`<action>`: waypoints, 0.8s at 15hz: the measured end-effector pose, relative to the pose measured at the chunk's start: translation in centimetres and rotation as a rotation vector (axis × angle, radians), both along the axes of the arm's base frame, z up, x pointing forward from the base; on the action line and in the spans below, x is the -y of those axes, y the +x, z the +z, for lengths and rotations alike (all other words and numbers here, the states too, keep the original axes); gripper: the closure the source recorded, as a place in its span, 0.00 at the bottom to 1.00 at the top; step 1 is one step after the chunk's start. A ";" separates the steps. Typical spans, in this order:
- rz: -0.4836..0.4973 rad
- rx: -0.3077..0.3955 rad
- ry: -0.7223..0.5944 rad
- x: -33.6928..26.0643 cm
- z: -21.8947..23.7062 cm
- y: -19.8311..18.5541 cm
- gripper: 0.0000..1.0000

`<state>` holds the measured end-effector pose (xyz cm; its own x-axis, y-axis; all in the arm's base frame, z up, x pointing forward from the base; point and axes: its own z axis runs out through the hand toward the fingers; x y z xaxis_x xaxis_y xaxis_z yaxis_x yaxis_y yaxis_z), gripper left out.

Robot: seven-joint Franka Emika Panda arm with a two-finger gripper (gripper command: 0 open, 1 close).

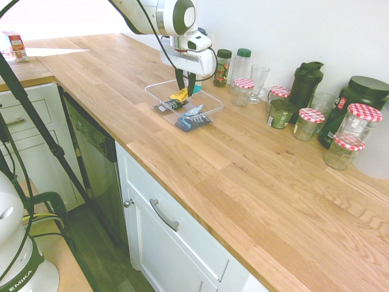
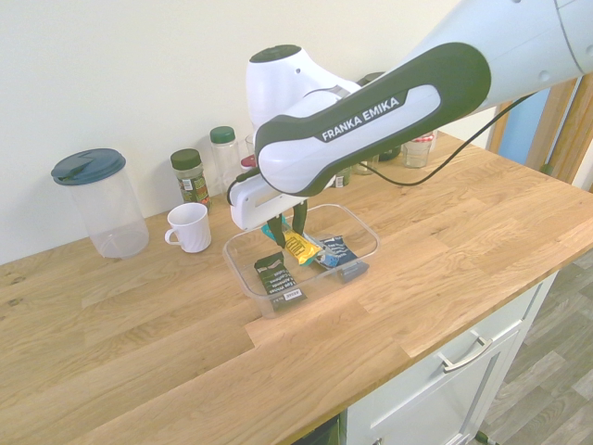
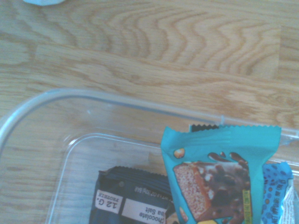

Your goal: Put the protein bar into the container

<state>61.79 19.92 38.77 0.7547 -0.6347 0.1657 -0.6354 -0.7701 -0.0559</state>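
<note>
- One protein bar [image 2: 302,248], yellow with a teal end, is pinched in the end effector [image 2: 290,238], within the outline of the clear container [image 2: 378,243]; whether it touches the bottom, I cannot tell.
- Black wrapped bar [image 2: 276,275] and dark blue packet [image 2: 341,250] lie inside.
- White mug [image 2: 191,228] stands near the container on the wooden surface [image 2: 167,334].
</note>
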 end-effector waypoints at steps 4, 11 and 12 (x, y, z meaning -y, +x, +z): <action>-0.005 -0.031 -0.001 0.4 -3.2 0.5 1.00; 0.003 -0.053 -0.006 0.4 -4.8 0.3 0.00; 0.001 -0.053 -0.006 0.5 -4.8 0.3 0.00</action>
